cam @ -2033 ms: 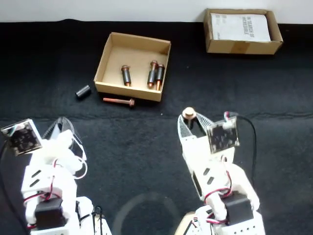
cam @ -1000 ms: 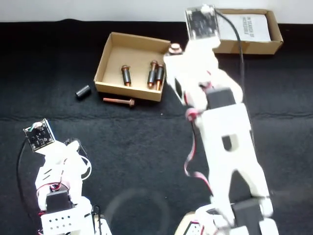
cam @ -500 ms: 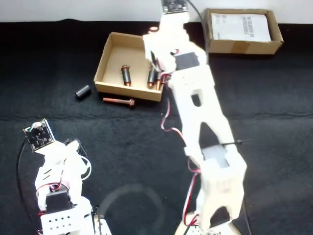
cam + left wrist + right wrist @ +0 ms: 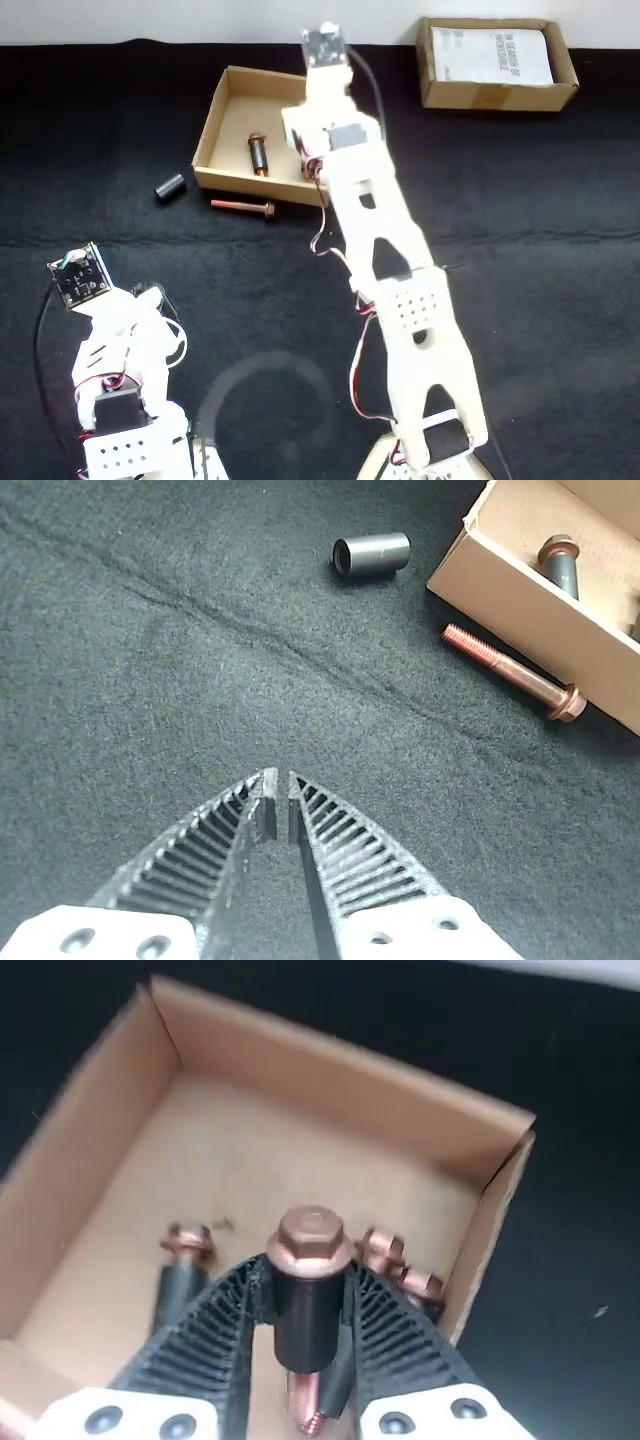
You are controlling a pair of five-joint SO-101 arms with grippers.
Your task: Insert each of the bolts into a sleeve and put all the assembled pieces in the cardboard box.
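Above the box (image 4: 340, 1070), the right gripper (image 4: 306, 1272) pinches a sleeved bolt (image 4: 304, 1312); the left gripper (image 4: 278, 782) sits pressed together.

The high view looks down on the table (image 4: 560, 300) from above the arms' bases. The left wrist view runs low over the table, past the left gripper (image 4: 280, 782), toward the cardboard box (image 4: 520, 605). The right wrist view looks past the right gripper (image 4: 307, 1285) and its sleeved bolt (image 4: 310, 1245) closely into that box, which all three views share.

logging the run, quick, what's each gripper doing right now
Left gripper: jaws shut, holding nothing.
Right gripper: jaws shut on a sleeved bolt, over the cardboard box.
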